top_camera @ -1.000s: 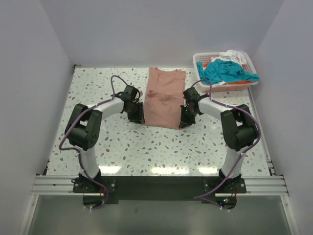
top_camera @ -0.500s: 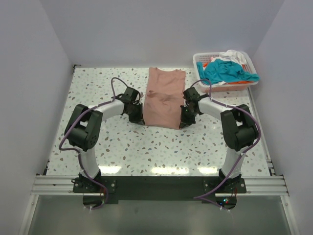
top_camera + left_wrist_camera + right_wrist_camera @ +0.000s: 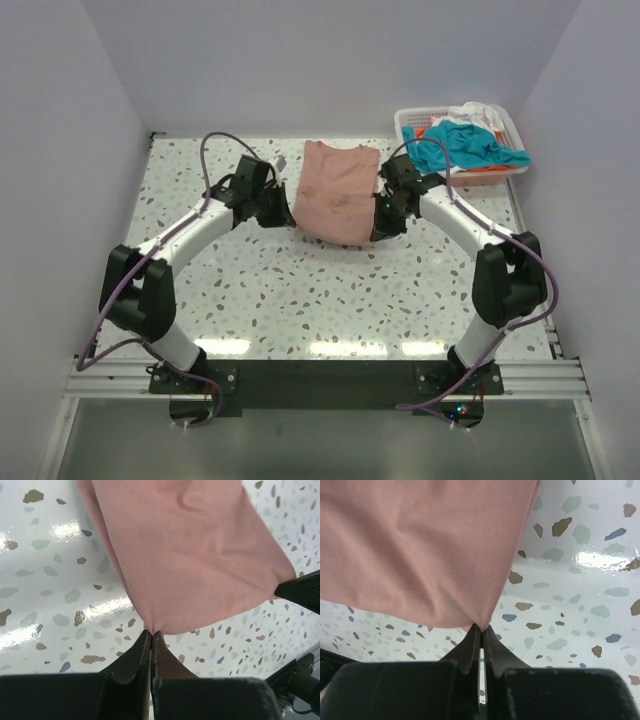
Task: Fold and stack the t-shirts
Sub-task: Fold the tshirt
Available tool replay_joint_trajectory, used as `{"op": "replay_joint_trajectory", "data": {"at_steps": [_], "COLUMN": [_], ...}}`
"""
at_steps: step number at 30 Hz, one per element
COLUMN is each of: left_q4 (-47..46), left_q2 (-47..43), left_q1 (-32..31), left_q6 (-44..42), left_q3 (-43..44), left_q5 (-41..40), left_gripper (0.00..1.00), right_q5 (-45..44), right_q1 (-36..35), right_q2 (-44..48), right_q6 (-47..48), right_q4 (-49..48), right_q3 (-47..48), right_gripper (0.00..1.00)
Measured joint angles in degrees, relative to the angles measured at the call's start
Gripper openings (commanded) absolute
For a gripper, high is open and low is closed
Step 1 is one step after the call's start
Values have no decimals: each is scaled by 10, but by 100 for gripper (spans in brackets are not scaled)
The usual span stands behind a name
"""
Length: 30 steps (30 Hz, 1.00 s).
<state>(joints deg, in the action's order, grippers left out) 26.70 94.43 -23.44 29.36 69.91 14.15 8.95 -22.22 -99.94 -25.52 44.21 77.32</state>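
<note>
A salmon-pink t-shirt [image 3: 335, 190] lies folded into a long strip at the table's back middle, its near end lifted off the surface. My left gripper [image 3: 283, 212] is shut on the shirt's near left corner [image 3: 152, 630]. My right gripper [image 3: 377, 232] is shut on the near right corner [image 3: 482, 626]. Both wrist views show pink cloth [image 3: 190, 555] hanging from the pinched tips over the speckled table [image 3: 580, 605]. Teal [image 3: 465, 145], white [image 3: 487, 115] and orange t-shirts are heaped in the basket.
A white lattice basket [image 3: 410, 122] stands at the back right corner, piled with crumpled shirts. White walls close in the table on three sides. The speckled tabletop [image 3: 320, 300] stretches in front of the pink shirt toward the arm bases.
Both grippers closed on the shirt's near corners, then rose and moved toward the back, lifting the near edge. The shirt's visible length has shortened.
</note>
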Motion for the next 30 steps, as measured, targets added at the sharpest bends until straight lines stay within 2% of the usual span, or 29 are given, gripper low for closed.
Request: {"op": "replay_joint_trajectory", "data": {"at_steps": [11,22,25,30], "left_q4": [105,211,217,216], "left_q2": [-118,-248,-243,-185], "left_q1": [-4,-5,-6,-5], "left_q6": [-15,2,2,-2], "left_q3": [-4,-26,-24,-7], "left_q5": [19,72,79,78], "left_gripper": [0,0,0,0], "right_q5": [-5,-17,-33,-57], "right_q1": [-10,-92,-91,-83], "right_q2": [92,221,237,218], "right_q6": [17,-40,-58,-72], "right_q4": [94,200,201,188], "right_q3": [12,10,10,10], "right_gripper": [0,0,0,0]}}
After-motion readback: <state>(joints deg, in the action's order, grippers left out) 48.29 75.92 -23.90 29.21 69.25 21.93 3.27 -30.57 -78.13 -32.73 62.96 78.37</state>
